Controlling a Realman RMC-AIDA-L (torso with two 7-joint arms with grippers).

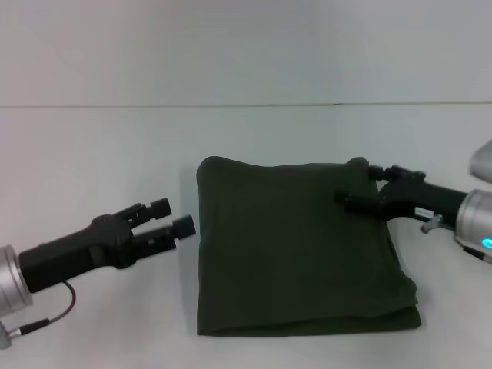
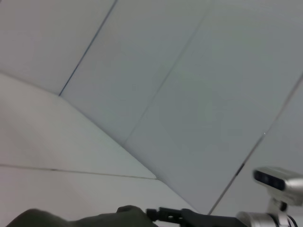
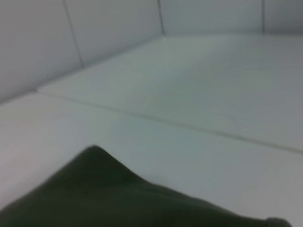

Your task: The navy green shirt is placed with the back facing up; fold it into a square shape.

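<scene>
Two grippers flank the navy green shirt (image 1: 296, 246), which lies on the white table (image 1: 92, 161) folded into a thick, roughly square bundle, with layered edges showing along its near side and near right corner. From my head view, the left gripper (image 1: 178, 217) sits just off the shirt's left edge, level with its upper half; its two fingers are spread apart with a clear gap between them, and they have nothing in them (the tips look close to the cloth, though I can't say whether they touch it). The right gripper (image 1: 361, 184) reaches in from the right side and meets the shirt at its far right corner, where the fabric bunches up slightly against the dark fingers. Whether those fingers are pinching the cloth or merely resting against it, I cannot tell. My left wrist view mostly shows pale wall panels (image 2: 189, 85) and the table, with a low strip of the dark shirt and the right arm's black gripper beyond it. My right wrist view shows one corner of the shirt (image 3: 109, 194) rising to a soft peak against the pale tabletop.
</scene>
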